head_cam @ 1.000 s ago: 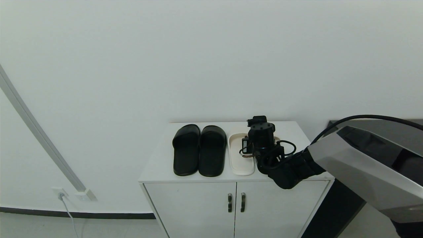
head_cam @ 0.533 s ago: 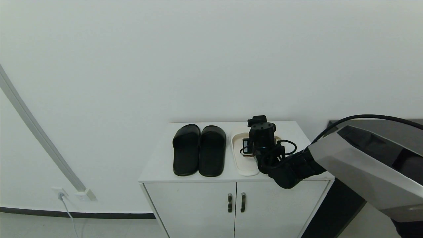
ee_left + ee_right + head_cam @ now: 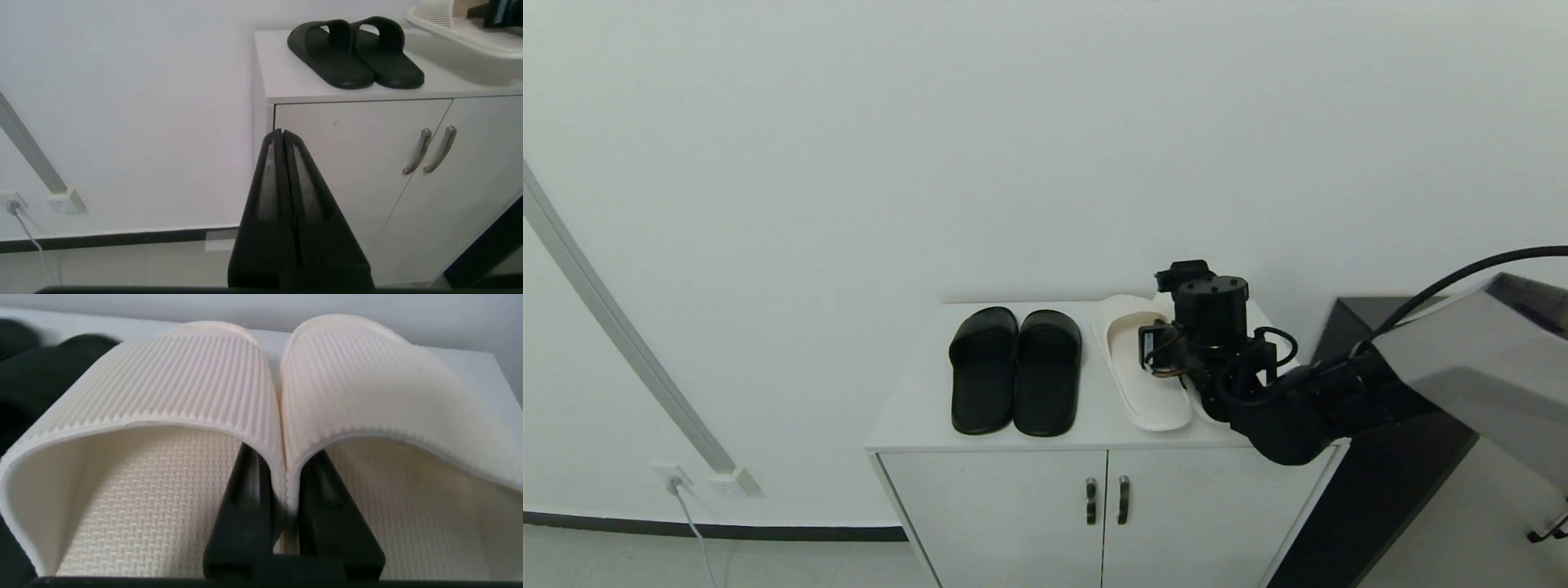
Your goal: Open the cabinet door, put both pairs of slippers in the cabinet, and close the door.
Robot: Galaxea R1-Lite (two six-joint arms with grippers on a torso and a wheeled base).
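Two pairs of slippers are at the top of a white cabinet (image 3: 907,425) that stands against a pale wall. The black slippers (image 3: 1015,371) lie flat, side by side, on the left half of the cabinet top, toes toward the wall. The white slippers (image 3: 1141,367) are over the right half, held by the right gripper (image 3: 284,513), which comes in from the heel side. Its jaws are clenched on the pair. One finger (image 3: 243,502) sits inside each slipper under the strap, and together they pinch the two inner strap walls. In the head view the white pair looks tilted, with the toes raised above the cabinet's back edge. Both cabinet doors (image 3: 1001,514) are closed, and their two handles (image 3: 1090,500) sit side by side at the centre. The left gripper (image 3: 283,196) is out of the head view, a little above the height of the cabinet top. Its jaws are pressed together with nothing between them.
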